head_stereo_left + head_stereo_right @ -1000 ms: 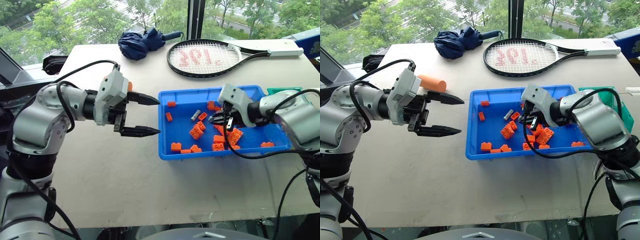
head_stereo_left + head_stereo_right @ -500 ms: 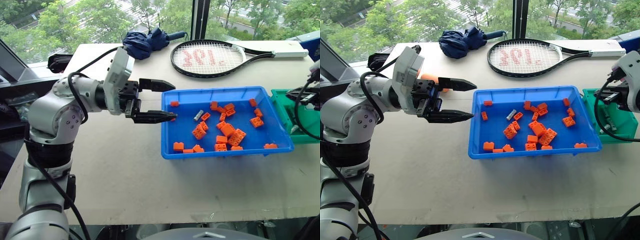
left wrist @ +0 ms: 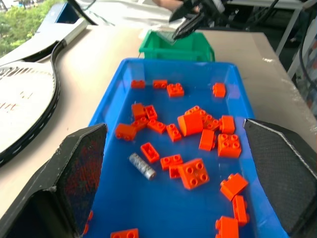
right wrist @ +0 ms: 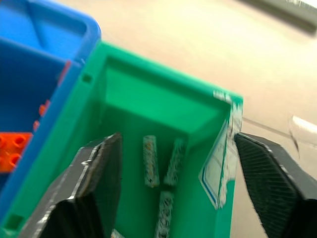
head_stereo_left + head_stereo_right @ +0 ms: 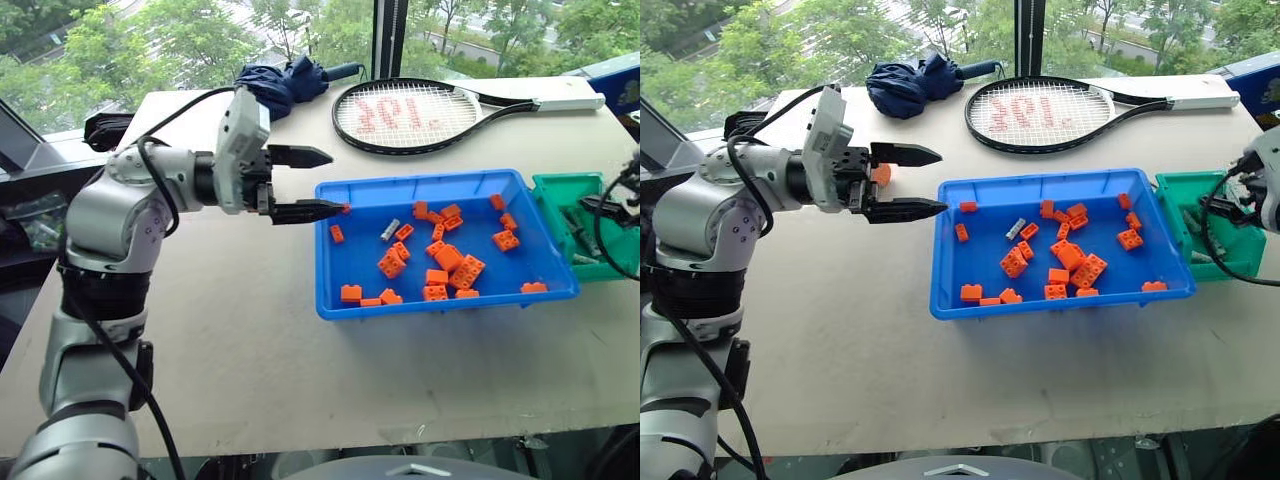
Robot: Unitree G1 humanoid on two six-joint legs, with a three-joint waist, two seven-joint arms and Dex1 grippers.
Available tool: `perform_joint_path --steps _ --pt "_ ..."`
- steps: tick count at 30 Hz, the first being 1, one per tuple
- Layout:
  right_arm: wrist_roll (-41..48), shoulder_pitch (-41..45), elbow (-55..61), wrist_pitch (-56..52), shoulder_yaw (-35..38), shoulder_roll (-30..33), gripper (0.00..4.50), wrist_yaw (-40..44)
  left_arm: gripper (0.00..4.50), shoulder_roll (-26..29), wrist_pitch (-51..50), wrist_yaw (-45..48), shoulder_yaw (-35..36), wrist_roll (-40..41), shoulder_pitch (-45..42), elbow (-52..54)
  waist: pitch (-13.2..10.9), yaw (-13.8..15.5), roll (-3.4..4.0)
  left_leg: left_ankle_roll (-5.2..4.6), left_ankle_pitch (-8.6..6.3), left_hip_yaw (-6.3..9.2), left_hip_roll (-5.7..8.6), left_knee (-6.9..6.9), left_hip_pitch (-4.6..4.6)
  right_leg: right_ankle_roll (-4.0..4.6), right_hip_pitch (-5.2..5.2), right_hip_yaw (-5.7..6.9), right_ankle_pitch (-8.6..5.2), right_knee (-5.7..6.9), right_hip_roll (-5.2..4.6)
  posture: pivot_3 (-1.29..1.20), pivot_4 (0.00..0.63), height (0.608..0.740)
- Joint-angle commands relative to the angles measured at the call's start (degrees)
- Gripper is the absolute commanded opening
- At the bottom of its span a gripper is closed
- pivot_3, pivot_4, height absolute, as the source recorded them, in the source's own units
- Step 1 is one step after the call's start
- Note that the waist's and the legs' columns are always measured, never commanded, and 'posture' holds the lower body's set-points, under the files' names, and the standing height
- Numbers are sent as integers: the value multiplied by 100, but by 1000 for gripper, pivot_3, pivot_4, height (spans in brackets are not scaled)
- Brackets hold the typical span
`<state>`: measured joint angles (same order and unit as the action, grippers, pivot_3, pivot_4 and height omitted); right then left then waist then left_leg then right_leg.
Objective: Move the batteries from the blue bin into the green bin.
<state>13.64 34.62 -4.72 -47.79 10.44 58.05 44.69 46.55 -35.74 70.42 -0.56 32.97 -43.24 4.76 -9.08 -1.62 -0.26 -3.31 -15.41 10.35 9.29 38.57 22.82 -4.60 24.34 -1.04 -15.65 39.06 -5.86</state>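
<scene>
One battery [image 3: 142, 166] is left lying flat among orange bricks [image 3: 193, 173] in the blue bin [image 5: 330, 270]; at least four batteries [image 4: 151, 160] are seen in the green bin [image 4: 148, 99]. The left gripper [image 5: 318, 183] is held wide open and empty at the blue bin's rim; the right gripper [image 4: 173, 198] is spread empty above the green bin. The battery is judged small, rigid, smooth and apt to roll, best pinched across its middle.
</scene>
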Motion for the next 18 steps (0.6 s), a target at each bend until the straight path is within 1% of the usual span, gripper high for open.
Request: perform_joint_path --steps 1,3,4,6,8,11,14,18 --pt "294 350 978 -257 -456 -410 3887 37 4500 247 187 202 162 -93 185 -27 1 -41 -1 0 0 0 -1 -2 -1 0 0 1 0 0 0 0 150 740" --pt "441 571 1423 -577 -838 -1011 3887 -156 4500 472 376 368 164 -255 393 -90 2 -67 -3 0 0 2 -4 -3 0 0 0 2 0 -3 3 0 150 740" --pt "479 627 1538 -691 -926 -1179 3887 -208 4500 529 444 416 157 -307 450 -107 1 -78 -3 0 0 2 -5 -4 -1 0 0 1 0 -5 4 0 150 740" --pt "610 703 1746 -868 -1270 -1791 3887 -326 4500 677 659 504 158 -465 645 -164 1 -67 -4 0 0 2 -4 -6 1 0 2 0 0 -6 3 0 150 740" --pt "548 706 1814 -762 -1713 -2211 3887 -343 4500 785 772 552 198 -528 806 -164 1 -42 -3 0 0 6 -2 -7 5 0 3 4 0 -10 1 0 150 740" --pt "445 819 1602 -680 -2085 -2633 3887 -415 4500 882 732 585 287 -461 980 -55 1 -21 -4 0 0 15 5 1 11 0 3 13 0 -10 -2 0 150 740" --pt "196 1045 1211 -484 -2497 -2867 3887 -413 4500 913 742 548 334 -442 1088 51 1 -29 -4 0 0 15 6 8 11 0 2 13 0 -3 -1 0 150 740" --pt "176 1231 826 -530 -2791 -3158 3887 -283 4500 915 719 488 391 -428 1183 166 1 -77 -4 1 1 17 5 7 7 0 3 13 0 2 0 0 150 740"
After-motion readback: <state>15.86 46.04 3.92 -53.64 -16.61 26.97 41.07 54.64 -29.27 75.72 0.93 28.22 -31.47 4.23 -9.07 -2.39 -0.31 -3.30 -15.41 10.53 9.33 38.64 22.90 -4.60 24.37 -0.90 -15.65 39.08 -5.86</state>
